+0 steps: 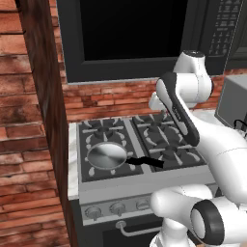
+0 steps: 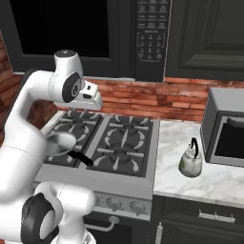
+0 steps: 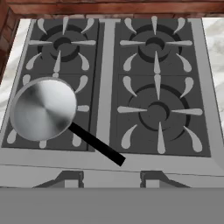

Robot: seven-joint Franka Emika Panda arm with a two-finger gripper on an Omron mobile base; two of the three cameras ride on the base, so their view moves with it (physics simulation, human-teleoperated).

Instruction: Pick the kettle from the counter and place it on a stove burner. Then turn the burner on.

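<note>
The kettle (image 2: 191, 163), pale with green speckles and a black wire handle, stands upright on the white marble counter (image 2: 174, 138) to the right of the stove. My gripper (image 3: 111, 178) hangs high over the stove, well left of the kettle, and looks straight down. Its two dark fingertips (image 3: 66, 177) stand wide apart with nothing between them, so it is open. Below it lie four stove burners; the front right burner (image 3: 156, 111) is bare. In the right base view the white hand (image 2: 90, 97) hovers over the back left of the stove.
A steel frying pan (image 3: 43, 109) with a black handle (image 3: 98, 146) sits on the front left burner. Round knobs (image 2: 113, 202) line the stove front. A grey oven box (image 2: 224, 126) stands on the counter just right of the kettle. A brick wall (image 1: 29, 144) closes the left side.
</note>
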